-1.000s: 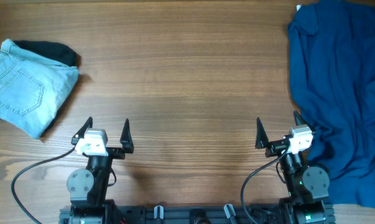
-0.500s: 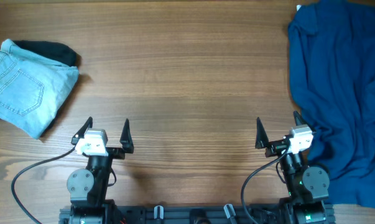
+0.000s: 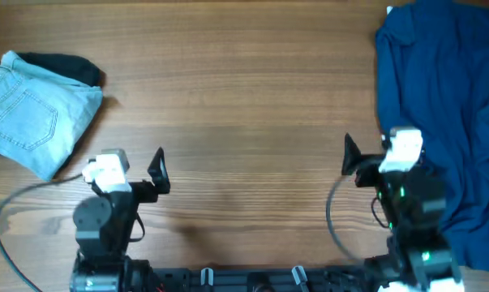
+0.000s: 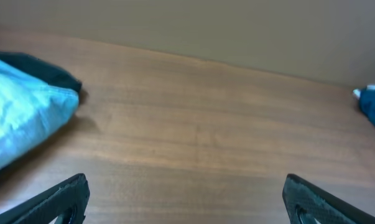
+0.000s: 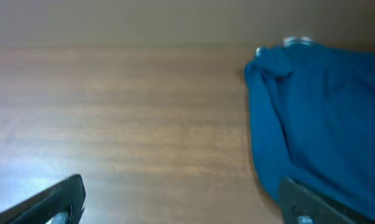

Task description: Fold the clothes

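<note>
Wood table [image 3: 244,97]. Blue shirt [image 3: 439,105] crumpled along right edge, unfolded. Jeans [image 3: 29,113] folded at far left, lying over black garment [image 3: 66,65]. Left gripper [image 4: 184,202], right gripper [image 5: 181,199]: jaws spread wide, holding nothing; right one beside shirt.

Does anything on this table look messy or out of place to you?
Only the blue garment on the right: it lies rumpled and unfolded, running past the edge of the overhead picture. The jeans on the left are neatly folded, with a dark garment peeking out from behind them. Nothing looks spilled or damaged.
</note>
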